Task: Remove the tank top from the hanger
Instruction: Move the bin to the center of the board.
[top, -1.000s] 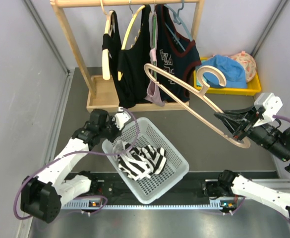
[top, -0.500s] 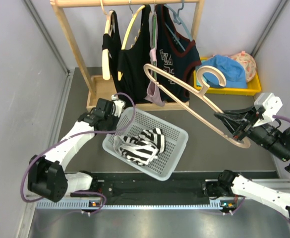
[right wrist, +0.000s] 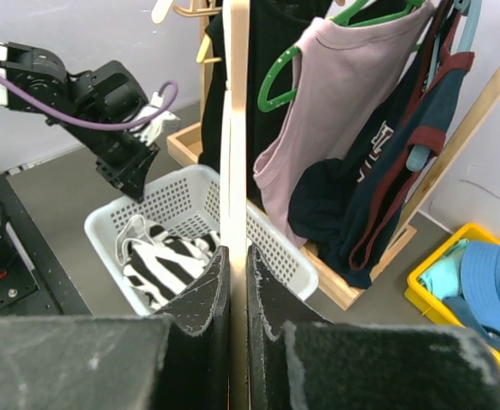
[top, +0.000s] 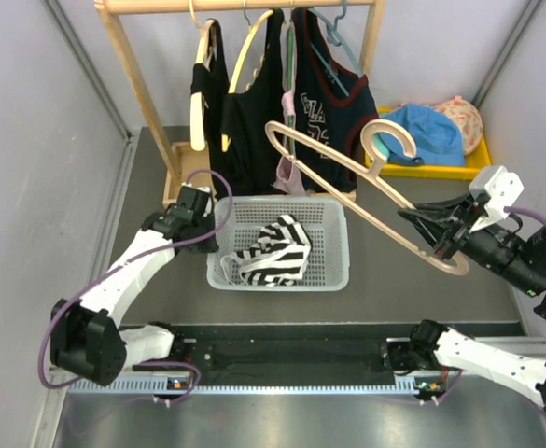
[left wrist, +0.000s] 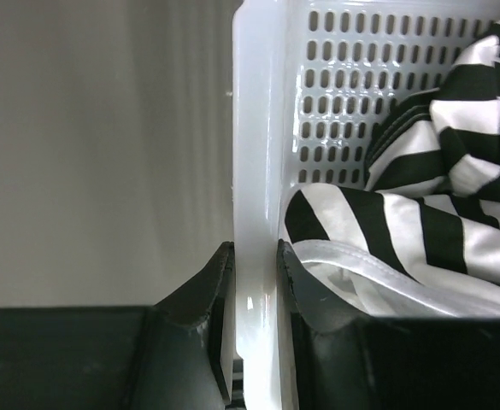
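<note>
The black-and-white striped tank top [top: 271, 252] lies crumpled inside the white perforated basket [top: 336, 245], off any hanger; it also shows in the left wrist view [left wrist: 420, 222] and the right wrist view [right wrist: 164, 265]. My left gripper [top: 203, 231] is shut on the basket's left rim [left wrist: 256, 171]. My right gripper [top: 438, 235] is shut on a bare wooden hanger [top: 338, 177], held in the air at the right; its bar runs up between my fingers [right wrist: 235, 111].
A wooden clothes rack [top: 151, 103] stands at the back with several dark and pink garments [top: 321, 103] on hangers. A yellow tray [top: 478, 168] with a blue cap [top: 431, 131] sits at the back right. Grey walls close both sides.
My left gripper has dragged the basket back and turned it square, up against the rack's base. My right gripper with the bare hanger has shifted slightly left.
</note>
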Motion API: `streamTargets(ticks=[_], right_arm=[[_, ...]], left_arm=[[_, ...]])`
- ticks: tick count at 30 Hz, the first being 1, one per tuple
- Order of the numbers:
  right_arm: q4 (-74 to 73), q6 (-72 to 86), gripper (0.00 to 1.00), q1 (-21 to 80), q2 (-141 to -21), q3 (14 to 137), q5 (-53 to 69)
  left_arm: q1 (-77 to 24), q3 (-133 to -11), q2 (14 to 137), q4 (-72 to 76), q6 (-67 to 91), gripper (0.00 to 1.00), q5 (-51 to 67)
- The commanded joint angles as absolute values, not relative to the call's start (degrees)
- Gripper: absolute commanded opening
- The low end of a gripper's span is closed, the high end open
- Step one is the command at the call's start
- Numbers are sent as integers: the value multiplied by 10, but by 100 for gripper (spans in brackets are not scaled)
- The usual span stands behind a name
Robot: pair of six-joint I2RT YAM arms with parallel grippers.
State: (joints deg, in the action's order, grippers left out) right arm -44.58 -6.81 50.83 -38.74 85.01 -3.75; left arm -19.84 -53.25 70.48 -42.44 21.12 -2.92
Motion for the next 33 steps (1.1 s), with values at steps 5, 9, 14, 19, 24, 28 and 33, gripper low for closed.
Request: streamTargets(ticks=[5,9,14,19,24,28,33], right_arm=[[-447,-66,0,504,-413,902,-27],[-439,-70,0,503,-418,906,-23],[-431,-74,0,504,-421,898,-17],[-428,-74,0,504,-418,894,-16],[-432,-75,0,504,-419,895,-12],[-455,-75,0,504,-432,903,-2],[-489,-76,0,504,-451,909,60]], left_arm=[[-191,-500,639,-464,302,0,-8],[-194,-482,588,-471,303,0,11],[-194,-476,574,-472,293,39,47],[-194,-487,584,-458,278,99,61],[-192,-509,578,-433,229,99,109],[-192,-575,551,-438,120,99,236],[-193,-582,427,-436,5,99,438]])
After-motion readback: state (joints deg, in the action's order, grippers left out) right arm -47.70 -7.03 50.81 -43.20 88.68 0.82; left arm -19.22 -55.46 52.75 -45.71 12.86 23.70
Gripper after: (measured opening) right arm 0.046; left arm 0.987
